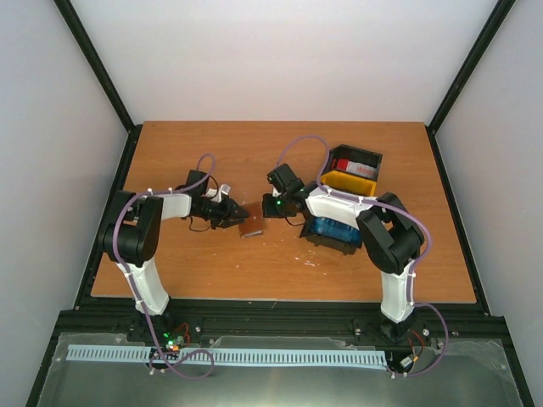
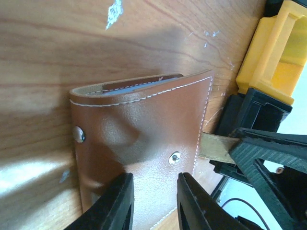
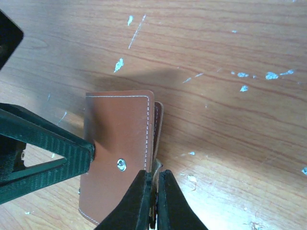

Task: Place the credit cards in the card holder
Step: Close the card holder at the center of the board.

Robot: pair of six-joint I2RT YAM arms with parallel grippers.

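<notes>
The left claw (image 2: pixel 153 203) was partly open at the left side of the card holder (image 2: pixel 144 124), with both fingertips over the brown leather. The right claw (image 3: pixel 153 191) was pinched shut on the thin side flap of the same item. The card holder was located near the middle of the counter (image 1: pixel 212 263), well apart from a red and white credit card (image 1: pixel 344 164) lying in the black tray (image 1: pixel 360 151).

Left arm (image 1: pixel 174 203) stretched low to card holder (image 1: pixel 252 222); left gripper (image 2: pixel 153 184) on its cover, jaws narrowed, grip unclear. Right gripper (image 3: pixel 153 178) opposite, pinched shut on its tab.
</notes>
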